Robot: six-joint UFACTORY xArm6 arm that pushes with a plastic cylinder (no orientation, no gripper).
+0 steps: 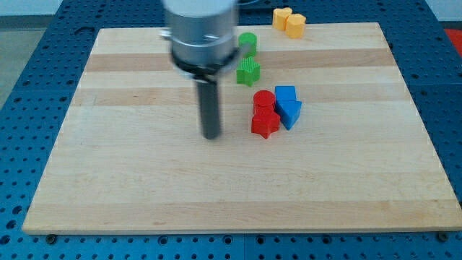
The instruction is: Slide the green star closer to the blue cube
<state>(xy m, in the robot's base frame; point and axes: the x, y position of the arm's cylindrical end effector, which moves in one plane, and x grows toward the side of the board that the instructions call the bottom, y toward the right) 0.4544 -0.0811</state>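
Observation:
The green star lies on the wooden board in its upper middle. The blue cube sits to the star's lower right, a short gap away. A blue triangular block touches the cube from below. My tip rests on the board to the lower left of the star and to the left of the red blocks, touching no block.
A green cylinder stands just above the star. A red cylinder and a red star sit left of the blue blocks. Two yellow blocks lie at the board's top edge.

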